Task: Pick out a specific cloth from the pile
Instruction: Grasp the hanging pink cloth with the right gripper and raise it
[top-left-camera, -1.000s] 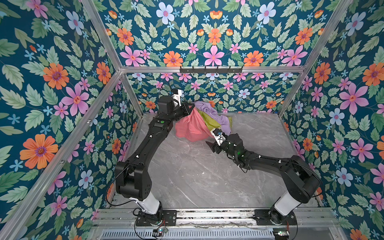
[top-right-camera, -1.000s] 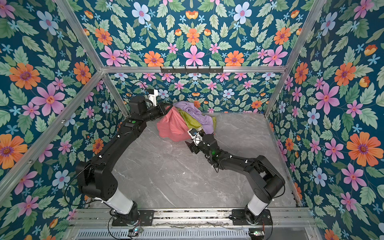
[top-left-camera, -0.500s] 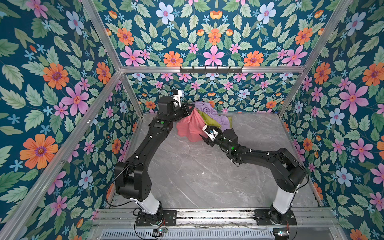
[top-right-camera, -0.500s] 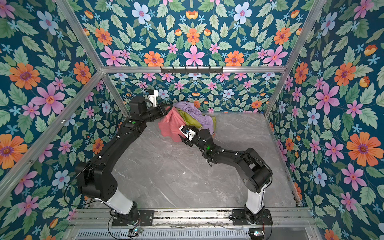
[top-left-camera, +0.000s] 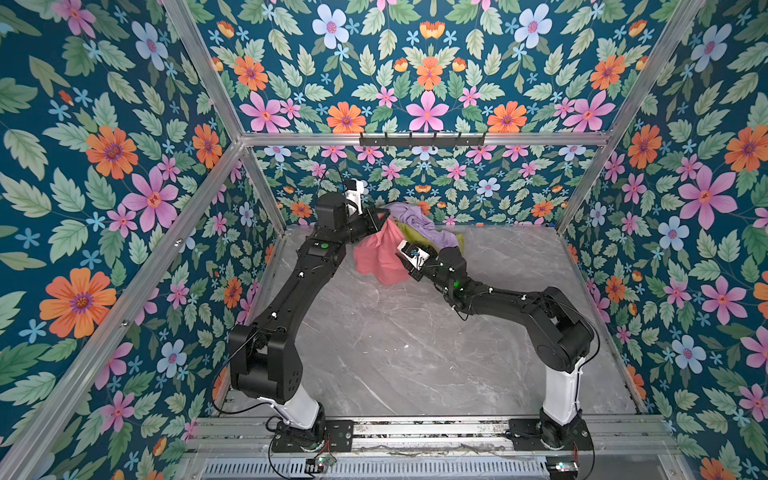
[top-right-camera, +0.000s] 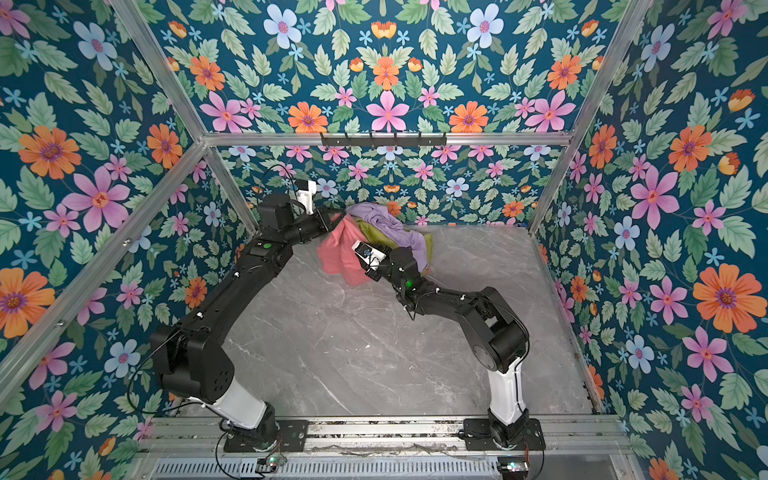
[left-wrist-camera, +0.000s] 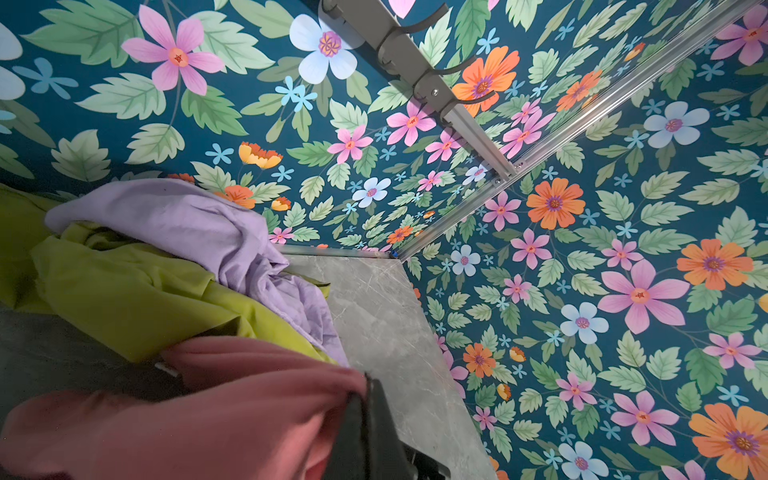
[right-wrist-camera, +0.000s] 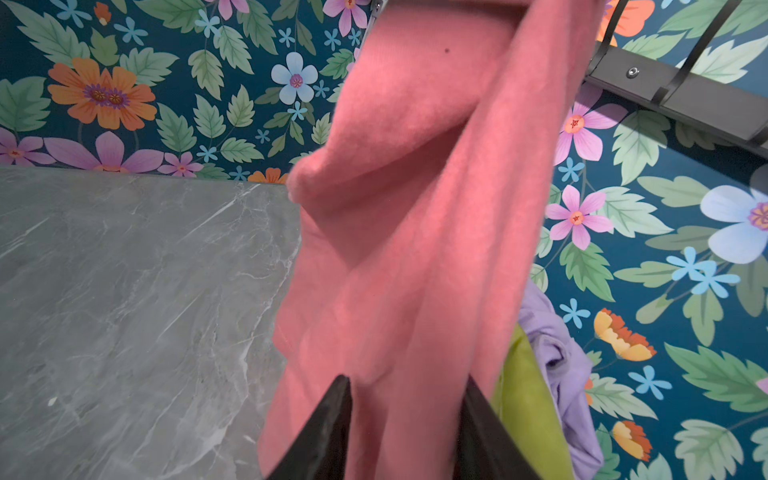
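1. The left claw (top-left-camera: 382, 216) is clenched on the top of the pink cloth (top-left-camera: 376, 257) and holds it up close to the back wall (top-left-camera: 415, 183). The cloth hangs in long folds just beside the pile (top-left-camera: 432, 235). Whether its lower edge touches the surface (top-left-camera: 395, 353) cannot be told.
2. The right claw (right-wrist-camera: 405, 382) sits low on the hanging folds, one finger on each side and a thick bunch of pink fabric between them. Whether the fingers bite yet cannot be told from the wrist view, so the job now is to close firmly until the bunch is pinched flat.
3. Take pink fabric only. The green cloth (right-wrist-camera: 528, 399) and the purple cloth (right-wrist-camera: 557, 353) lie right beside the finger on the pile's side. If either is caught in the pinch, it will likely come along.
4. Grip several folds rather than a single thin edge, because soft fabric like this probably slips out of a shallow pinch.
5. Once both claws hold, the sensible move is to lift a little first, then carry the cloth toward the bare front of the surface, both claws moving together so the fabric stays loosely stretched and not tugged.
6. Watch where pink fabric meets green near the left claw. Any drag there suggests the cloths are tangled, and a slow pull should separate them better than a jerk.
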